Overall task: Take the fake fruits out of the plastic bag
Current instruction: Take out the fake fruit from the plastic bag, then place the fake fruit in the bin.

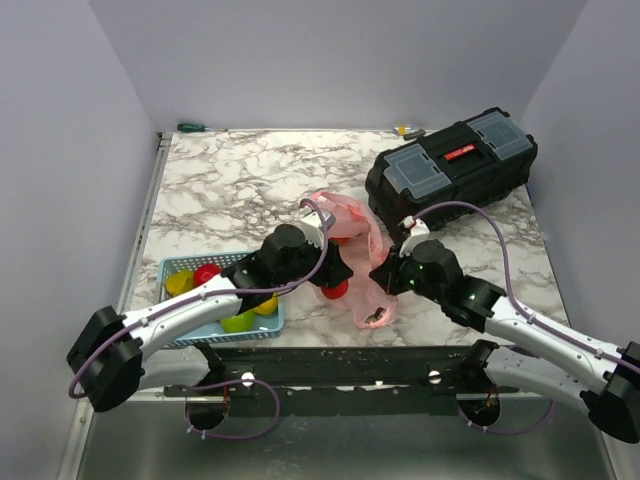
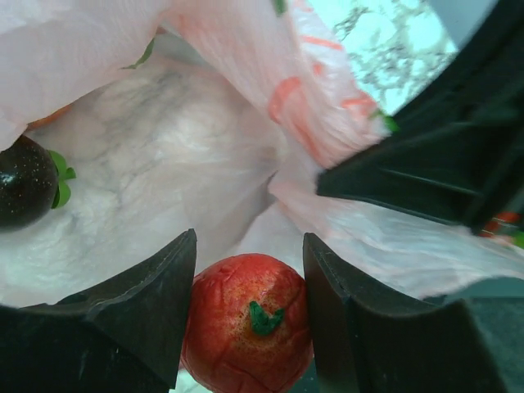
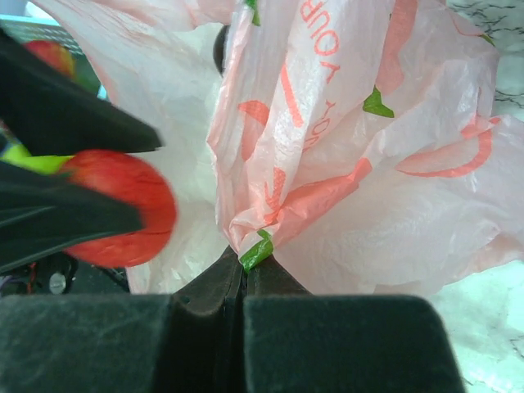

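Note:
The pink plastic bag [image 1: 350,222] lies crumpled at the table's middle. My left gripper [image 1: 338,276] is at the bag's mouth and shut on a red fake fruit [image 1: 336,290]. In the left wrist view the red fruit [image 2: 246,323] with its green stem sits between both jaws of the gripper [image 2: 250,246], with the bag's inside [image 2: 205,164] behind it. A dark round fruit [image 2: 20,180] lies deeper in the bag. My right gripper [image 1: 384,274] is shut on a fold of the bag [image 3: 344,164], pinched at its fingertips [image 3: 246,264]. The red fruit [image 3: 123,209] shows at the left there.
A light blue basket [image 1: 176,266] at the front left holds a red fruit [image 1: 207,272], yellow ones [image 1: 180,283] and a green one [image 1: 238,321]. A black toolbox [image 1: 450,165] stands at the back right. A green-handled screwdriver [image 1: 190,127] lies by the back wall.

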Tool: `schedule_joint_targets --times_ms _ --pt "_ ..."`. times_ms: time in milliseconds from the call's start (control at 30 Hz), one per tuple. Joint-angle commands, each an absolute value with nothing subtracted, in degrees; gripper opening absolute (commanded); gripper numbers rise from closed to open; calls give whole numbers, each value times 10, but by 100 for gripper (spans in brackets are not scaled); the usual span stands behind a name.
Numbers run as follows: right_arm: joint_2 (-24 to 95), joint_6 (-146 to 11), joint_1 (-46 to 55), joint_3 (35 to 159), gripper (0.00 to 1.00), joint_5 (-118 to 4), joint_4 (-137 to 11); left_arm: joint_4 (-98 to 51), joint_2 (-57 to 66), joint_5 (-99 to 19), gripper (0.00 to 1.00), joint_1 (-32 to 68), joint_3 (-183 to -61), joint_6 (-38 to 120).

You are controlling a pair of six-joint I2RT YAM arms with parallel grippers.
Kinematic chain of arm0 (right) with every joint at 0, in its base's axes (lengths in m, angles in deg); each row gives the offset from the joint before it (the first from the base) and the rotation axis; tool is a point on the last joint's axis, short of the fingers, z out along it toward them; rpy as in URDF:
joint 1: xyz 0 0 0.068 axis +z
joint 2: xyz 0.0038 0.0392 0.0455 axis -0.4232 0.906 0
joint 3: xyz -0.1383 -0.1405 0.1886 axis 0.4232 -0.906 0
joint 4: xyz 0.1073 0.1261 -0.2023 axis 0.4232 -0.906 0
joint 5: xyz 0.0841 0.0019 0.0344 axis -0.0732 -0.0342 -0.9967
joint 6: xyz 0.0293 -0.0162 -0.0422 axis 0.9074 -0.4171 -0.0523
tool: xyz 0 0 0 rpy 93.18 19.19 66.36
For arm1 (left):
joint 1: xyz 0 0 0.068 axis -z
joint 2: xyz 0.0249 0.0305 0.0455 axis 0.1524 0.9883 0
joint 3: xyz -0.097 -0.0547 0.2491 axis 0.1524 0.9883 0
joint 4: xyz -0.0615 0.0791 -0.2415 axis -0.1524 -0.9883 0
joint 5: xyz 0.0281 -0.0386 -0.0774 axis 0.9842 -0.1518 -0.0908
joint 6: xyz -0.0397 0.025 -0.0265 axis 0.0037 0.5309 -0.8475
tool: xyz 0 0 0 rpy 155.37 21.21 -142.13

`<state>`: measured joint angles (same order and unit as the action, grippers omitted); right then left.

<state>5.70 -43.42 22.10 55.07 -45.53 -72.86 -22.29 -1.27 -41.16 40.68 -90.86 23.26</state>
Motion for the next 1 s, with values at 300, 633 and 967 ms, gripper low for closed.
schedule_joint_targets --times_ms 300,633,967 --pt "60 -461 221 560 1 -387 -772 -373 -224 -412 0 384 -891 239" --pt "49 -464 221 546 1 -382 -767 -516 -323 -220 0 371 -907 251" --pt "37 -472 221 532 1 -397 -751 -587 -300 43 0 356 -851 112"
